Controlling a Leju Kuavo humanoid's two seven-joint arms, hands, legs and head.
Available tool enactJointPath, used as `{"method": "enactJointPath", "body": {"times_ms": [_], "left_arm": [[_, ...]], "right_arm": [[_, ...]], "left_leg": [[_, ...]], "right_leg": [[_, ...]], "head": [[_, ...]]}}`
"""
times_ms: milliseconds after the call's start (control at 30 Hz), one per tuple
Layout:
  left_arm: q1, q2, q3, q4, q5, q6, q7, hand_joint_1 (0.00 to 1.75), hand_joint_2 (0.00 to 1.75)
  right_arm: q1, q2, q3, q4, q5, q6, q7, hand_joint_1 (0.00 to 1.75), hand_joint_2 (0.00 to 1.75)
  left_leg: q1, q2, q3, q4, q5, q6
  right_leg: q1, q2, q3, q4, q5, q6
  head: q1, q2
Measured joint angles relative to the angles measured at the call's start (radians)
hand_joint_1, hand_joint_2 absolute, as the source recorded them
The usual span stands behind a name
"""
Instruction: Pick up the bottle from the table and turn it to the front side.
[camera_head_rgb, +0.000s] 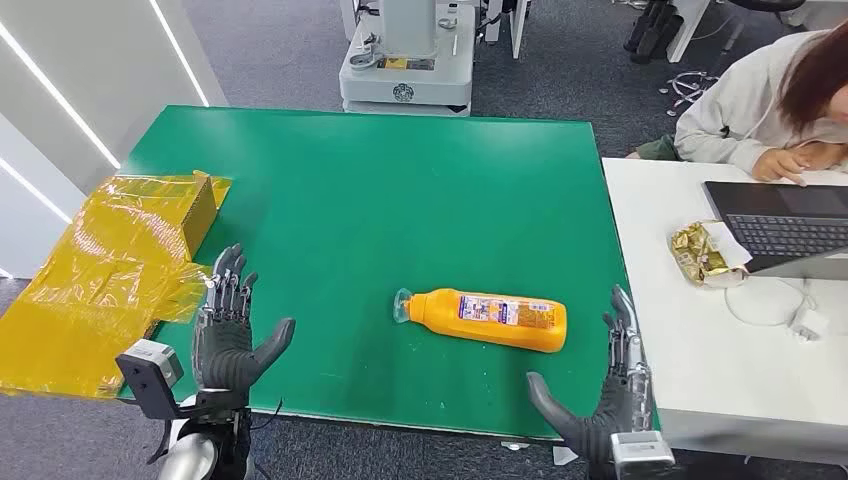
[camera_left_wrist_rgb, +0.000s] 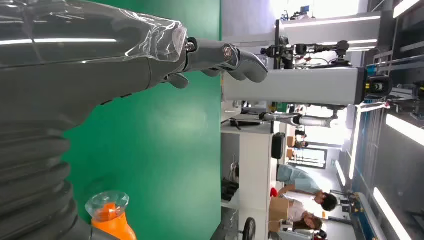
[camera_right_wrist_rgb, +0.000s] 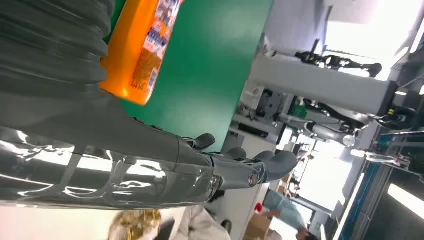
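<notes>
Both hands, the left hand (camera_head_rgb: 228, 335) and the right hand (camera_head_rgb: 607, 400), hover empty with fingers spread at the near edge of the green table (camera_head_rgb: 350, 190), flanking the orange bottle (camera_head_rgb: 487, 317) lying on its side between them, apparently poised to grasp it.

The orange bottle (camera_head_rgb: 487, 318) lying on the green table (camera_head_rgb: 380, 200) carries a label (camera_head_rgb: 505, 312) with blue, red and white print, but the letters are too small to be read in the head view. In the right wrist view the same label (camera_right_wrist_rgb: 159, 30) shows blurred lines of small print, and no word can be made out. The round emblem (camera_head_rgb: 403, 92) on the white machine base (camera_head_rgb: 405, 75) behind the table is also not legible.
</notes>
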Motion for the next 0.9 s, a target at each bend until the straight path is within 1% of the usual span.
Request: {"method": "enactJointPath", "body": {"times_ms": [67, 167, 233, 300, 400, 600, 767, 900], "left_arm": [[-0.004, 0.0, -0.001, 0.004, 0.0, -0.006, 0.0, 0.0, 1.75], [-0.015, 0.0, -0.007, 0.017, -0.001, -0.022, 0.0, 0.0, 1.75], [-0.026, 0.0, -0.015, 0.029, -0.001, -0.029, 0.0, 0.0, 1.75], [-0.037, 0.0, -0.02, 0.039, -0.002, -0.036, 0.0, 0.0, 1.75], [-0.058, 0.001, -0.026, 0.056, 0.0, -0.053, 0.0, 0.0, 1.75], [-0.105, 0.002, -0.048, 0.106, 0.006, -0.083, 0.007, 0.0, 1.75], [-0.127, 0.01, -0.066, 0.143, 0.012, -0.092, 0.008, 0.0, 1.75], [-0.133, 0.018, -0.074, 0.156, 0.018, -0.091, 0.009, 0.0, 1.75]], "right_arm": [[-0.007, -0.003, 0.0, 0.004, 0.054, -0.013, 0.017, 0.0, 1.75], [-0.04, -0.014, 0.0, 0.024, 0.22, -0.034, 0.078, 0.0, 1.75], [-0.068, -0.029, 0.001, 0.045, 0.32, -0.032, 0.117, 0.0, 1.75], [-0.097, -0.049, 0.005, 0.07, 0.382, -0.013, 0.149, 0.0, 1.75], [-0.159, -0.09, 0.027, 0.132, 0.42, 0.044, 0.188, 0.0, 1.75], [-0.339, -0.172, 0.097, 0.338, 0.434, 0.151, 0.242, 0.0, 1.75], [-0.47, -0.217, 0.167, 0.501, 0.442, 0.228, 0.27, 0.0, 1.75], [-0.584, -0.237, 0.243, 0.648, 0.47, 0.276, 0.275, 0.0, 1.75]], "left_leg": [[0.0, 0.0, 0.0, 0.0, 0.0, 0.0], [0.0, 0.0, 0.0, 0.0, 0.0, 0.0], [0.0, 0.0, 0.0, 0.0, 0.0, 0.0], [0.0, 0.0, 0.0, 0.0, 0.0, 0.0], [0.0, 0.0, 0.0, 0.0, 0.0, 0.0], [0.0, 0.0, 0.0, 0.001, 0.001, 0.001], [0.0, 0.0, 0.0, 0.001, 0.001, 0.001], [0.0, 0.001, 0.0, 0.001, 0.001, 0.001]], "right_leg": [[0.0, 0.0, 0.0, 0.0, 0.0, 0.0], [0.0, 0.0, 0.0, 0.0, 0.0, 0.0], [0.0, 0.0, 0.0, 0.0, 0.0, 0.0], [0.0, 0.0, 0.001, 0.0, 0.001, 0.0], [0.0, 0.0, 0.001, 0.0, 0.001, 0.0], [0.0, 0.0, 0.001, 0.0, 0.002, 0.0], [0.0, 0.0, 0.001, 0.0, 0.002, 0.0], [0.0, 0.001, 0.001, 0.0, 0.002, 0.0]], "head": [[0.0, 0.0], [0.0, 0.0], [0.0, 0.0], [0.0, 0.0], [0.0, 0.0], [0.0, 0.0], [0.0, 0.0], [0.0, 0.0]]}}
